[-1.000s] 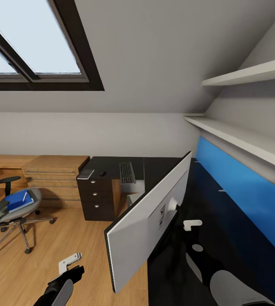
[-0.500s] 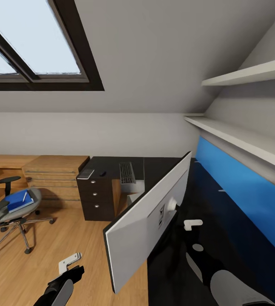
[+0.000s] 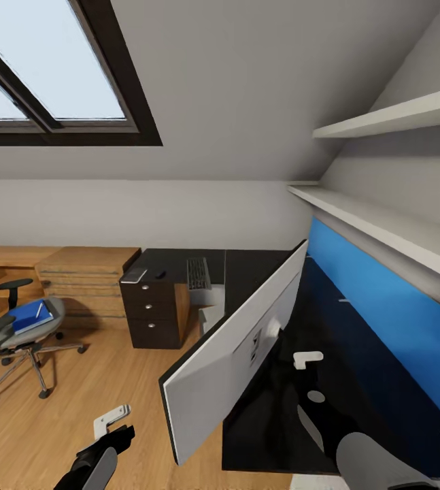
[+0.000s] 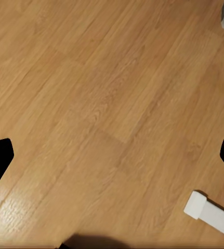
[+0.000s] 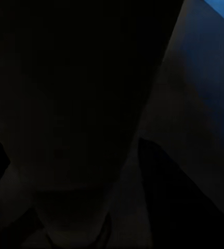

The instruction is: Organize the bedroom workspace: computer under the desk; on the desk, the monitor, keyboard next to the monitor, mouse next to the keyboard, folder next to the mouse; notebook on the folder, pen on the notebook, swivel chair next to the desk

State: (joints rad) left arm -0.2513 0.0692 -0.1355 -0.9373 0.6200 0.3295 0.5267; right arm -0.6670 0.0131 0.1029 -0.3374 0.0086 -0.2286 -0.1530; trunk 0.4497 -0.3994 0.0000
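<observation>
The monitor (image 3: pixel 230 357) hangs steeply tilted over the desk (image 3: pixel 267 422), white back toward me, its lower corner past the desk's edge. My right gripper (image 3: pixel 302 364) is behind it, shut on the monitor; the right wrist view is dark. Farther along the desk lie the keyboard (image 3: pixel 197 273), the mouse (image 3: pixel 160 274) and the notebook (image 3: pixel 133 275). The computer (image 3: pixel 210 315) stands under the desk. At the left, the swivel chair (image 3: pixel 5 337) carries the blue folder (image 3: pixel 29 318) with the pen (image 3: pixel 40 312) on it. My left gripper (image 3: pixel 117 433) hangs open over the floor (image 4: pixel 106 104).
A dark drawer unit (image 3: pixel 153 313) holds up the desk's far end, with a light wooden chest (image 3: pixel 87 279) beside it. A blue wall panel (image 3: pixel 383 306) and white shelves (image 3: pixel 376 224) run along the desk's right. Wooden floor lies between me and the chair.
The whole view has shifted a little: the room sits slightly further left and the desk's near edge now shows. The monitor has stayed with my right arm. The left arm is unchanged.
</observation>
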